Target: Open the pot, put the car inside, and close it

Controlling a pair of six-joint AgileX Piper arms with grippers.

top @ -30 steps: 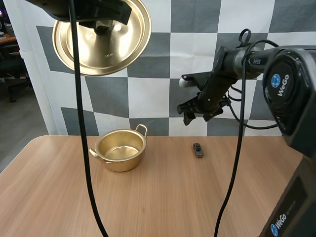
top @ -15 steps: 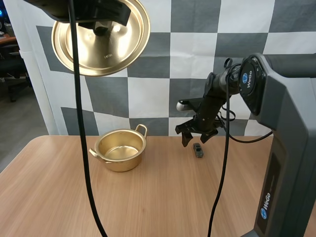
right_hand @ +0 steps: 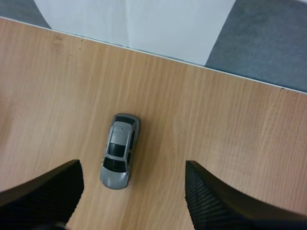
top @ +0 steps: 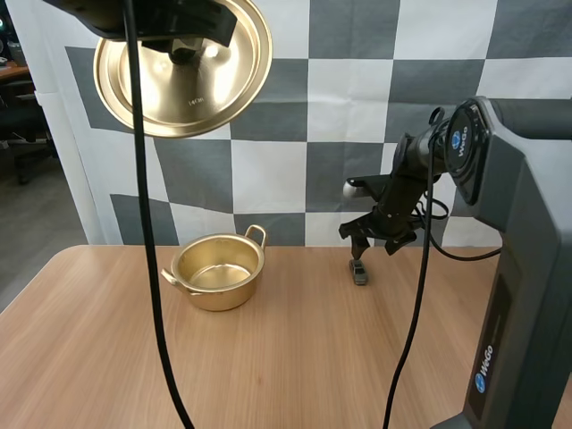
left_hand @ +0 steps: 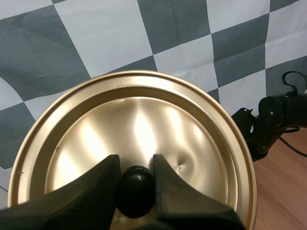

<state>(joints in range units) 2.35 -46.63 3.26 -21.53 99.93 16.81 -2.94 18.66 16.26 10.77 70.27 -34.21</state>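
A small grey toy car lies on the wooden table. My right gripper hovers open just above it, the car lying between its spread fingers. The golden pot stands uncovered at the table's middle left. High above it my left gripper is shut on the black knob of the golden lid, which hangs tilted with its top side showing in the high view.
The table's back edge runs just behind the car. Bare wood stretches in front of the pot and car.
My right gripper has come down from high over the table to just above the car, shifting slightly right. The lid and left arm have stayed still.
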